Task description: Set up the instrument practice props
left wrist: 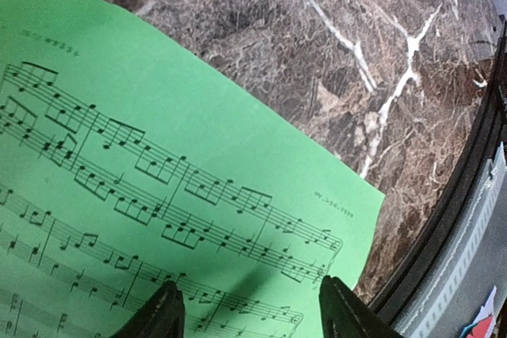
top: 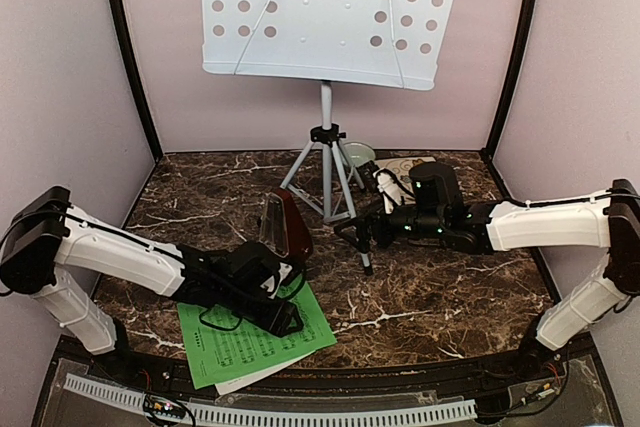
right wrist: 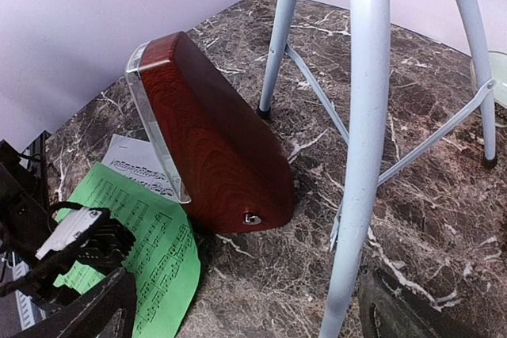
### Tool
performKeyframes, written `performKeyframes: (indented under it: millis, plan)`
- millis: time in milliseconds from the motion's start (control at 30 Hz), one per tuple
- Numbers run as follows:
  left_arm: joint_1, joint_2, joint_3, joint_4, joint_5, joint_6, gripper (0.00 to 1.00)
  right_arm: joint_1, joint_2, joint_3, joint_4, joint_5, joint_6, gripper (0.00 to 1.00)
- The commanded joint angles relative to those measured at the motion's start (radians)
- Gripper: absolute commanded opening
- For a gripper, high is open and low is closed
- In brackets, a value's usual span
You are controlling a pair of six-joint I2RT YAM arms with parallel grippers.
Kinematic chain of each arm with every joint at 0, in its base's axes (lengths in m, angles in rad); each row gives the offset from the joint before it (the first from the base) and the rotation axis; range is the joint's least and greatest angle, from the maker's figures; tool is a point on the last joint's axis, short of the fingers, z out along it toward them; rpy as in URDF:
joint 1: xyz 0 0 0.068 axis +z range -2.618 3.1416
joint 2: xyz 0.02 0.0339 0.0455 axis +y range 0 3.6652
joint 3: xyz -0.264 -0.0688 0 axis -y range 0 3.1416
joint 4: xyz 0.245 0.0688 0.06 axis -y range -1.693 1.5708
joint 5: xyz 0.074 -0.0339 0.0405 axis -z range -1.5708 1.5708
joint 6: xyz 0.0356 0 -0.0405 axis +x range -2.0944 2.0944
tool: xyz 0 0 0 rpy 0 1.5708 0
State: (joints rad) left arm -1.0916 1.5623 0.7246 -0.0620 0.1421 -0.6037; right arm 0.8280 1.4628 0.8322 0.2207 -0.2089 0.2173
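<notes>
Left gripper [left wrist: 253, 308], jaws apart, over the green music sheet [left wrist: 158, 116] by the table [left wrist: 380, 53]'s near edge.
Right gripper [right wrist: 249, 313] gapes around a tripod leg [right wrist: 360, 156]; metronome [right wrist: 222, 140] just left.

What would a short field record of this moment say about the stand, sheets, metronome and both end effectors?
music stand: upright at the back of the table on its pale tripod, no sheets on the desk
green sheet: flat on the table at the near edge, on top of the white sheet
metronome: standing upright between the sheets and the tripod
left end effector: open, low over the green sheet, holding nothing
right end effector: open wide, facing the front tripod leg, not gripping it
</notes>
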Motion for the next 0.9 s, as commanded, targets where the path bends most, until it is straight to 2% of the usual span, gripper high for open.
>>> performKeyframes:
  millis: [0, 200, 267, 567, 700, 867]
  plan:
    - [0.005, -0.165, -0.042, -0.018, -0.043, 0.011, 0.62, 0.009, -0.027, -0.002, 0.01, 0.0, 0.0, 0.97]
    - [0.036, -0.216, -0.063, -0.202, -0.14, -0.058, 0.62, 0.013, -0.016, -0.021, 0.028, -0.019, 0.023, 0.96]
    - [0.055, -0.215, -0.084, -0.211, -0.134, -0.053, 0.62, 0.014, -0.011, -0.025, 0.035, -0.026, 0.033, 0.95]
    - [0.076, -0.135, -0.173, -0.006, 0.015, 0.02, 0.62, 0.023, 0.119, -0.053, 0.131, -0.14, 0.163, 0.77]
    - [0.076, -0.052, -0.172, 0.028, 0.056, 0.056, 0.6, 0.061, 0.222, -0.008, 0.13, -0.144, 0.19, 0.66]
    - [0.076, -0.05, -0.181, 0.056, 0.061, 0.069, 0.6, 0.12, 0.332, 0.094, 0.064, -0.1, 0.177, 0.59]
